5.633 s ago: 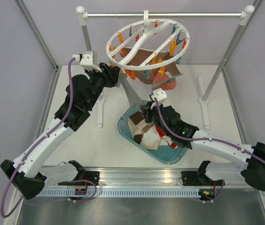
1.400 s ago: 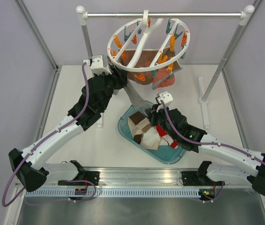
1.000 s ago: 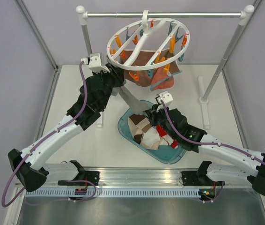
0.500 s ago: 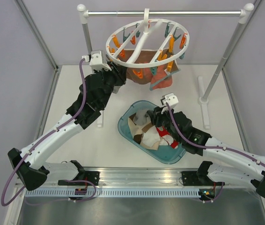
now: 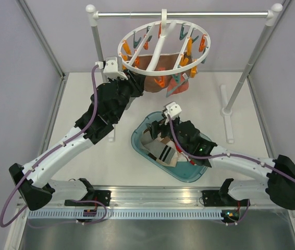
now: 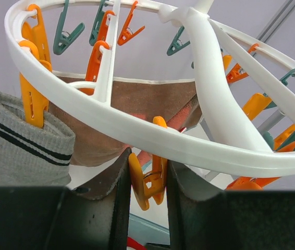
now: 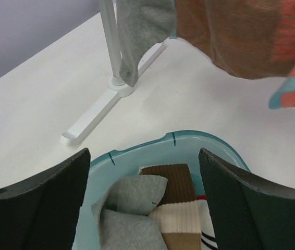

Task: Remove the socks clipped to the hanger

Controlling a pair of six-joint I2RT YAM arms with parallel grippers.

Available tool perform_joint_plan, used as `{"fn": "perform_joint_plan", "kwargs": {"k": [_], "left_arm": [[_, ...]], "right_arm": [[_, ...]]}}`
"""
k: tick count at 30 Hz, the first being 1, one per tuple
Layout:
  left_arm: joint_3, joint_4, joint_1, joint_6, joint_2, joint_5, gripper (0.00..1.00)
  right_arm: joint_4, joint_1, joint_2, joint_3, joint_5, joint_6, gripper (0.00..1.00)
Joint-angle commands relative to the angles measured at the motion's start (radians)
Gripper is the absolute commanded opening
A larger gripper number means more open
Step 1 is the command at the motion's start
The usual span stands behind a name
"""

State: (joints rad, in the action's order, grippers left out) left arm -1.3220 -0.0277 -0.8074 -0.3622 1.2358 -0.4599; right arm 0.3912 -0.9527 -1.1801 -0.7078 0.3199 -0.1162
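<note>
Nothing to read here, folks: not a letter, number or logo comes through in any view. The hanger (image 6: 137, 130) is plain white, the orange clip (image 6: 147, 182) is bare, and the grey sock (image 6: 30, 151) shows only dark stripes. The teal tub (image 7: 152, 141) and the surface (image 7: 33, 94) carry no legible marking.

Left wrist view: the dark gripper body blocks the bottom strip. It cuts off the grey sock (image 6: 27, 151) below its cuff and the roots of the left gripper (image 6: 147, 200) fingers pinching an orange clip (image 6: 146, 177). Overhead, those fingertips are lost under the hanger (image 5: 158, 44). Right wrist view: brown cloth (image 7: 231, 36) cut by top edge. Basin (image 7: 137, 148), its socks (image 7: 158, 208) and right gripper (image 7: 143, 161) fingers cut by bottom edge.
</note>
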Motion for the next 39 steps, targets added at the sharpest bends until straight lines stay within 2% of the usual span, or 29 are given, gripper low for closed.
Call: {"fn": "perform_joint_plan", "kwargs": {"k": [1, 9, 19, 29, 32, 34, 35, 38, 39], "left_arm": [[-0.063, -0.006, -0.015, 0.034, 0.007, 0.027, 0.02], [-0.077, 0.017, -0.033, 0.032, 0.001, 0.027, 0.02], [-0.092, 0.022, -0.042, 0.04, 0.001, 0.024, 0.02], [-0.088, 0.046, -0.042, 0.037, 0.013, 0.021, 0.02], [-0.089, 0.048, -0.044, 0.031, 0.021, 0.023, 0.02], [-0.089, 0.046, -0.042, 0.031, 0.022, 0.023, 0.02], [-0.089, 0.046, -0.042, 0.032, 0.024, 0.021, 0.02], [-0.088, 0.046, -0.042, 0.032, 0.024, 0.021, 0.02], [-0.088, 0.046, -0.042, 0.032, 0.025, 0.02, 0.02]], "right_arm": [[0.208, 0.012, -0.149, -0.067, -0.08, 0.07, 0.89], [0.37, 0.107, -0.398, -0.248, -0.274, -0.085, 0.92], [0.388, 0.164, -0.639, -0.446, -0.297, -0.188, 0.92], [0.423, 0.164, -0.722, -0.547, -0.318, -0.304, 0.88], [0.462, 0.164, -0.736, -0.533, -0.318, -0.358, 0.81], [0.489, 0.166, -0.736, -0.513, -0.343, -0.384, 0.71], [0.497, 0.166, -0.734, -0.504, -0.341, -0.387, 0.63], [0.509, 0.164, -0.721, -0.469, -0.329, -0.395, 0.49], [0.514, 0.164, -0.716, -0.458, -0.326, -0.396, 0.38]]}}
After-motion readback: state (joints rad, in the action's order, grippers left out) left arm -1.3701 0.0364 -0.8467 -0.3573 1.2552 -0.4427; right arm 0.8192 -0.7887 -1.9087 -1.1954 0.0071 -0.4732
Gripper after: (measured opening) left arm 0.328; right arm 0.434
